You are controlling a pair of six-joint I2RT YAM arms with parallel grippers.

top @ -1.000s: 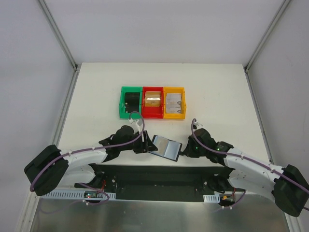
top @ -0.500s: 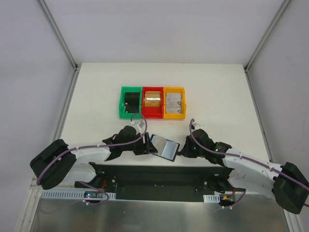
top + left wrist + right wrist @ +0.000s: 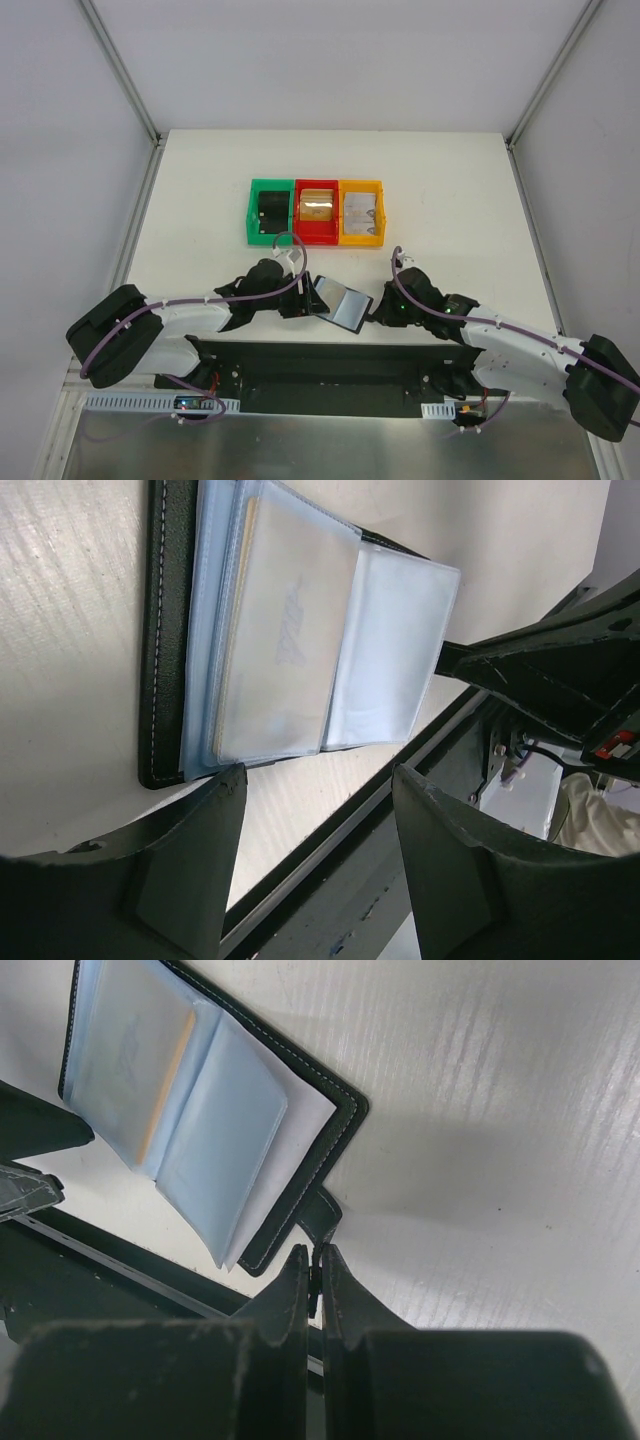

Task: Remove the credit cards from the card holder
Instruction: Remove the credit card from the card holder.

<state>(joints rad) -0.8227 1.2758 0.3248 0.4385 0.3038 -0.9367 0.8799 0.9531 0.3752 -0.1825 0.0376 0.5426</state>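
Observation:
The card holder [image 3: 340, 303] lies open near the table's front edge, black-edged with bluish clear sleeves [image 3: 300, 630]. A pale credit card [image 3: 285, 645] shows inside a sleeve, and its tan edge [image 3: 168, 1078] shows in the right wrist view. My right gripper [image 3: 316, 1260] is shut on the holder's small black tab [image 3: 326, 1216], at the holder's right end [image 3: 378, 311]. My left gripper [image 3: 318, 778] stands open just off the holder's left end [image 3: 305, 300], with nothing between its fingers. A gold card [image 3: 317, 207] lies in the red bin and a pale card [image 3: 360, 208] in the yellow bin.
Three bins stand in a row behind the holder: green [image 3: 252, 212] with a chunky black object [image 3: 270, 208], red [image 3: 317, 235], yellow [image 3: 381, 215]. The black base rail [image 3: 320, 360] runs just in front of the holder. White walls enclose the table.
The card holder and my right gripper have shifted slightly left and nearer. My left arm has drawn in, its gripper staying at the holder's left end and opening a touch.

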